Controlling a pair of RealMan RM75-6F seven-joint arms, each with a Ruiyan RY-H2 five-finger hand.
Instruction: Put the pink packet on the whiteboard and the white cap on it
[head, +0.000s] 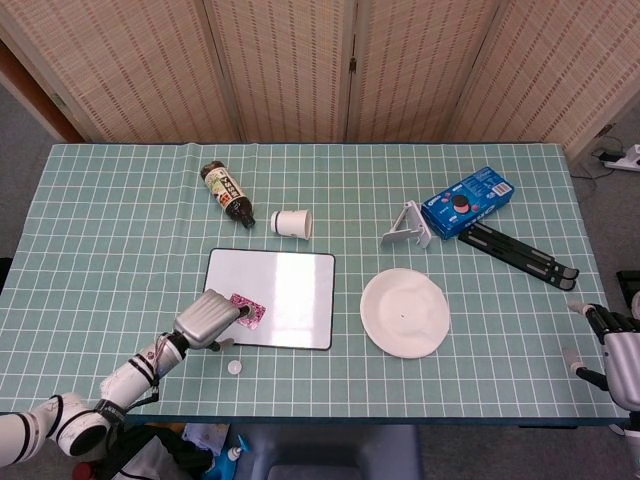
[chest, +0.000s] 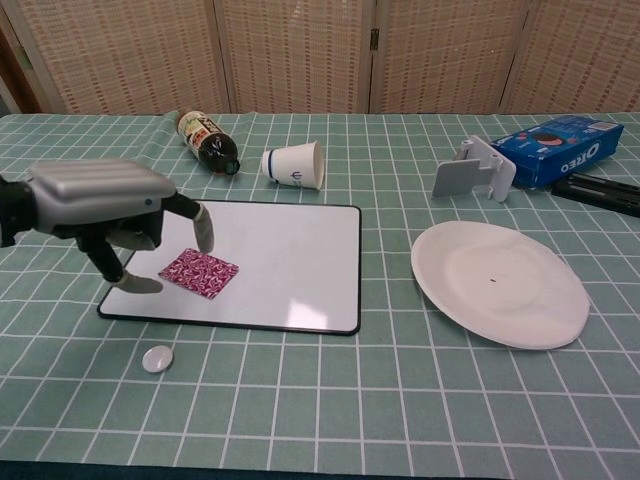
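The pink packet (head: 246, 310) (chest: 199, 273) lies flat on the left part of the whiteboard (head: 290, 290) (chest: 290, 260). The small white cap (head: 234, 367) (chest: 157, 359) sits on the table just in front of the board's near left corner. My left hand (head: 208, 321) (chest: 105, 210) hovers over the board's left edge, beside the packet, holding nothing, its fingers apart and pointing mostly level, toward the right. My right hand (head: 615, 350) shows only at the head view's right edge, off the table, fingers apart and empty.
A dark bottle (head: 228, 193) and a tipped paper cup (head: 292, 223) lie behind the board. A white plate (head: 404, 312) sits right of it. Behind the plate is a grey stand; further right are a blue Oreo box (head: 467, 200) and a black folding stand (head: 520, 252).
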